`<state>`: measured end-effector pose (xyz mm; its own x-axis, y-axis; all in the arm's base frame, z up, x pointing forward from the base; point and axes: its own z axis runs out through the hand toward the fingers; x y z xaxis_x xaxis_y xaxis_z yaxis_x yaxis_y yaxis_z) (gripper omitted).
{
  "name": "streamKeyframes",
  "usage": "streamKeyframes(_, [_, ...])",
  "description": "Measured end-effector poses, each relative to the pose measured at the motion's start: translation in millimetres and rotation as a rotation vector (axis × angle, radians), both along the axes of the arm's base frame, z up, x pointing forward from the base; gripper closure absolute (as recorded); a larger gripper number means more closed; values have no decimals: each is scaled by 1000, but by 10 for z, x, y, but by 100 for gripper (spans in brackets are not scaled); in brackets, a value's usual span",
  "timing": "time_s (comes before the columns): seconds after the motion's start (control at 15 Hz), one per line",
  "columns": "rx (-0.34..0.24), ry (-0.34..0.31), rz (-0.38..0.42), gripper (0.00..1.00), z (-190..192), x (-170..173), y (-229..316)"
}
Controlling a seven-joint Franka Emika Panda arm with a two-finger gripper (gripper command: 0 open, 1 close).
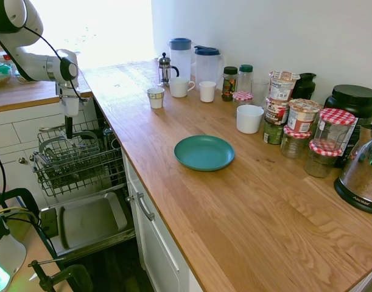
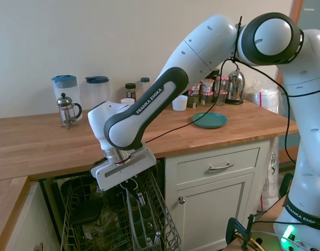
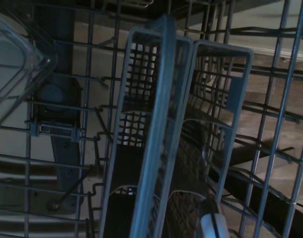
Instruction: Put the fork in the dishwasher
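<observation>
Poised low over the pulled-out wire rack (image 1: 76, 159) of the dishwasher (image 1: 82, 182), the claw (image 1: 69, 129) points straight down at the cutlery basket (image 3: 163, 124). Whether its fingers are apart or clamped on anything I cannot tell: in the first exterior view they are only a dark stub, and in the second the wrist body covers them. A pale rounded end (image 3: 213, 225) rises from the bottom edge of the wrist view, beside the basket's divider; it may be the fork's handle, but no exterior view confirms this. If so, the fork hangs roughly upright, long axis in line with the claw, directly above a basket slot. Tines cannot be made out. On the table (image 1: 234, 201) sits a teal plate (image 1: 204, 152).
</observation>
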<state>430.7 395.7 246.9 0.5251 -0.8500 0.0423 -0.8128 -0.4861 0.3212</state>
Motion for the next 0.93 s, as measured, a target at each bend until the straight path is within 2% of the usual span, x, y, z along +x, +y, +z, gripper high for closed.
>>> streamKeyframes(0.8, [-17, 23, 1, 100, -138, 109, -27])
streamKeyframes(0.87, [-19, 28, 1, 0, -185, 135, -34])
streamKeyframes(0.93, [-18, 35, 3, 0, -227, 160, -27])
